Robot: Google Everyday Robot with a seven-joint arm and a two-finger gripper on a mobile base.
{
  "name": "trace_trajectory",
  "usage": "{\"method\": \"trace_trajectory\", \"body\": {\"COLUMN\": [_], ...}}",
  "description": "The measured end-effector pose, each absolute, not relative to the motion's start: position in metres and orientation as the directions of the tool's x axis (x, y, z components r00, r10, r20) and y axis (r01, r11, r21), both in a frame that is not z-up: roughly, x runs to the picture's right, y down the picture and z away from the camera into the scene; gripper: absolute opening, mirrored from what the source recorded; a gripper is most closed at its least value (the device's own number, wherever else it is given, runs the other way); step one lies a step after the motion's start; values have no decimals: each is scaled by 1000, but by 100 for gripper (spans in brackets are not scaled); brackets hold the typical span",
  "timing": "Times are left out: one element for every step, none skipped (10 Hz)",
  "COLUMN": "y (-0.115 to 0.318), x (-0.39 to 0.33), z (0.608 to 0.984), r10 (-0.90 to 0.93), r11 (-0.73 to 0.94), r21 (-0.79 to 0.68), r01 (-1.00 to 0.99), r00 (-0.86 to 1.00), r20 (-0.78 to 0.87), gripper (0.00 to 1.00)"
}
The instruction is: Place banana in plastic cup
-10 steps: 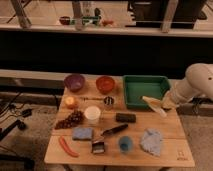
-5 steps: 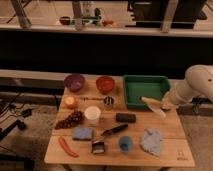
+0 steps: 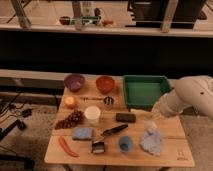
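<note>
Jaws closed on the banana (image 3: 140,110). Gripper (image 3: 155,115) hangs over the right part of the wooden table (image 3: 165,156), just on the near side of the green tray (image 3: 146,92), at the end of a white arm (image 3: 192,97) reaching in from the right.

Banana pokes out left of the gripper, pale, roughly level, seemingly clear of the tabletop.

Plastic cup (image 3: 125,144): blue, upright, mouth open, standing near the table's near edge. It sits left of the gripper and nearer, apart from it. Nothing visible inside.

Crumpled blue cloth (image 3: 151,141) just right of the plastic cup, under the gripper's side of the table. Dark block (image 3: 125,117) lies between the cup and the tray, close to the banana's free end.

White cup (image 3: 92,114) mid-table. Far row: purple bowl (image 3: 74,81), orange bowl (image 3: 105,83), small metal cup (image 3: 108,101) in front of them. Near left corner: red sausage (image 3: 67,146).
</note>
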State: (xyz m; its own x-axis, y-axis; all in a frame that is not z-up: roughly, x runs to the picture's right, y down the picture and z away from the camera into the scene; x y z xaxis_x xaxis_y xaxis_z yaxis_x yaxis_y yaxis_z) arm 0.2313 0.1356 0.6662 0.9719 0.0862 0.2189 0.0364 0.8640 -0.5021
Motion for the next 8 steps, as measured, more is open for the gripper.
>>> {"method": "trace_trajectory", "body": {"y": [146,161,173,183,192,201,207,213], "x": [221,210,201,191,180,163,153,141], "z": [658,645,637,631,626,624,623,624], "r10": [59,28,4,-16,-37,-61,-75,-89], "r11": [860,851,842,833,821,806,796,784], "r21": [-506,-511,-515,-518,-522,-521,-522,-521], "r01": [74,121,159,195,232,279,308,338], "r00": [968,961,953,944,934,916,905,891], "r20": [243,274,302,329,357,396,419,444], "gripper": [0,0,0,0,0,0,0,0]}}
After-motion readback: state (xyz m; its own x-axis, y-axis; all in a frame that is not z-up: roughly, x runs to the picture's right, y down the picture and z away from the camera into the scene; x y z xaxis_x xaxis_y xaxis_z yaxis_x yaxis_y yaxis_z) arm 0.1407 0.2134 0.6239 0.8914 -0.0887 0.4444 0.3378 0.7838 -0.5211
